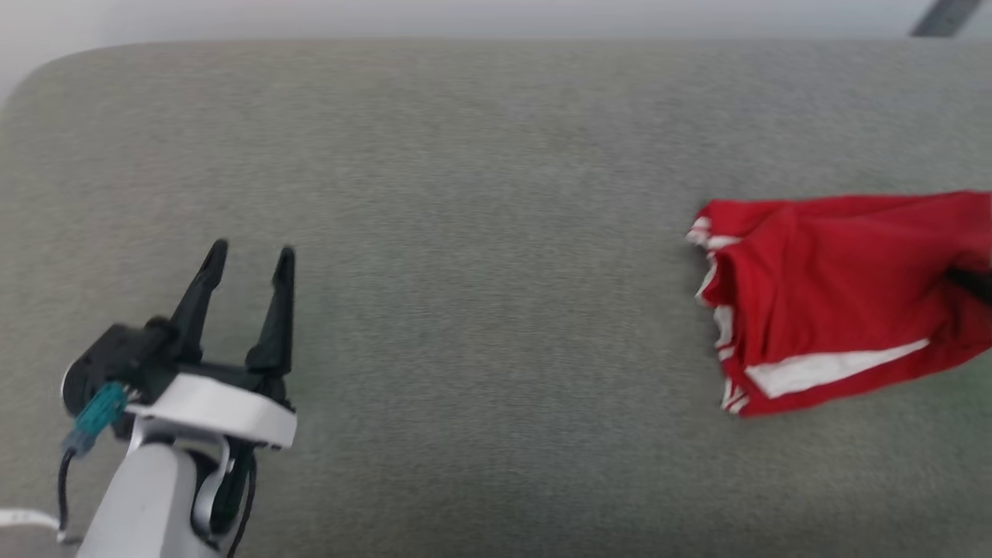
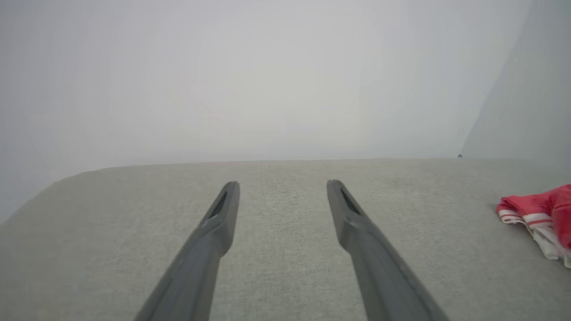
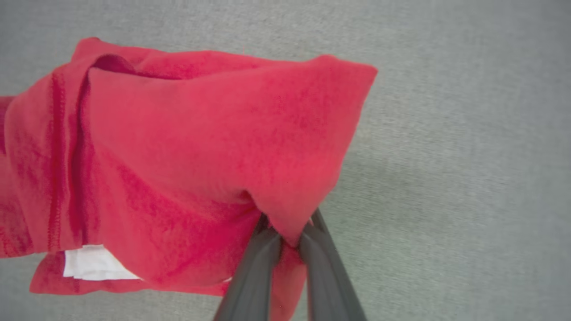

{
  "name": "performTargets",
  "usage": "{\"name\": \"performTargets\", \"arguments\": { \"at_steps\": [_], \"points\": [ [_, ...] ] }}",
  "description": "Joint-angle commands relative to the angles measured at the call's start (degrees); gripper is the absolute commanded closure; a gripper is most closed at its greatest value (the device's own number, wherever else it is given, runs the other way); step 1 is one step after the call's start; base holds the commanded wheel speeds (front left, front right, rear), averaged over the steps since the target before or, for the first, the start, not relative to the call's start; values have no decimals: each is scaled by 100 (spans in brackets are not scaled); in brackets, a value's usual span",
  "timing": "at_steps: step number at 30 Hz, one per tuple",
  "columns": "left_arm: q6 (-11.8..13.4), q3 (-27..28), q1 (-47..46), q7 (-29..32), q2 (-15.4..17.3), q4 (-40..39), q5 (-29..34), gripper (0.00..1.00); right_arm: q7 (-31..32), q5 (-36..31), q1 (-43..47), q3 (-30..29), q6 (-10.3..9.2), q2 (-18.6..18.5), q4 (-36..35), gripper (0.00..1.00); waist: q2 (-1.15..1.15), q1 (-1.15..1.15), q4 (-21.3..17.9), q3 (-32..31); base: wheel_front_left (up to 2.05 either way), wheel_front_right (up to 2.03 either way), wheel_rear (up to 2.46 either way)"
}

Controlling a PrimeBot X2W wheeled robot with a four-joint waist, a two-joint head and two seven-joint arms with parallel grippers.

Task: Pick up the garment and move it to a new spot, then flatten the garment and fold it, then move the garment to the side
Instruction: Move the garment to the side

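Note:
The garment [image 1: 837, 302] is a bright red bundle with white bands and striped trim, bunched at the right of the grey cloth surface [image 1: 480, 194]. In the right wrist view my right gripper [image 3: 290, 227] is shut on a pinched fold of the garment [image 3: 200, 156], whose white label shows at the lower left. A dark bit of that gripper [image 1: 975, 283] pokes in at the head view's right edge. My left gripper [image 1: 253, 252] hovers open at the lower left, far from the garment, with nothing between its fingers. The left wrist view shows the same open gripper [image 2: 283, 185] and the garment [image 2: 539, 214] off to its right.
The grey surface ends at a far edge [image 1: 496, 43] with a rounded corner at the back left, and a pale wall [image 2: 267, 80] rises behind it. A wide stretch of grey cloth lies between the two grippers.

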Motion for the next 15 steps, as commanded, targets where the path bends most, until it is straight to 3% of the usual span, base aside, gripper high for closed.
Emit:
{"name": "performTargets", "arguments": {
  "at_steps": [1,15],
  "points": [
    [-15,-80,-162,-27,41,24,-3,0,-67,-55,-108,-24,-10,-46,-6,100,0,0,-220,98,0,0,0],
    [-15,-1096,-1218,-27,308,229,-142,0,-893,-692,-716,-274,-8,-380,571,100,0,0,-1053,549,0,0,0]
  ]
}}
